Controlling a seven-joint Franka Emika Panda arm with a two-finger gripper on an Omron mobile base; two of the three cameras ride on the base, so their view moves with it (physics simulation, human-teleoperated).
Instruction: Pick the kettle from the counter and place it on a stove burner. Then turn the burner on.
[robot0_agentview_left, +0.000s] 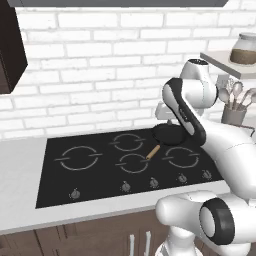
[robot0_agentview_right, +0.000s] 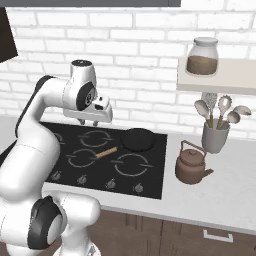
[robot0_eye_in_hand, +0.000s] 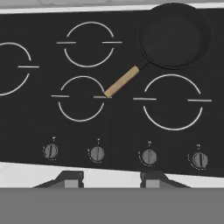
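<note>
In the left base view the arm hides part of the frying pan (robot0_agentview_left: 167, 134) and the stove's (robot0_agentview_left: 100, 185) right end. The hand view cuts off the leftmost ring (robot0_eye_in_hand: 13, 70), and the knob (robot0_eye_in_hand: 97, 153) markings are too small to read.

Kettle (robot0_agentview_right: 192, 164) upright on the counter (robot0_agentview_right: 235, 195), just right of the stove (robot0_agentview_right: 150, 185), near a grey cup of utensils (robot0_agentview_right: 216, 131). Frying pan (robot0_agentview_right: 138, 139) on the glass at back right, wooden handle pointing left. Gripper (robot0_agentview_right: 89, 122) hanging above the stove's front, right of its middle, holding nothing. Jar (robot0_agentview_right: 202, 56) on the shelf (robot0_agentview_right: 220, 80).
</note>
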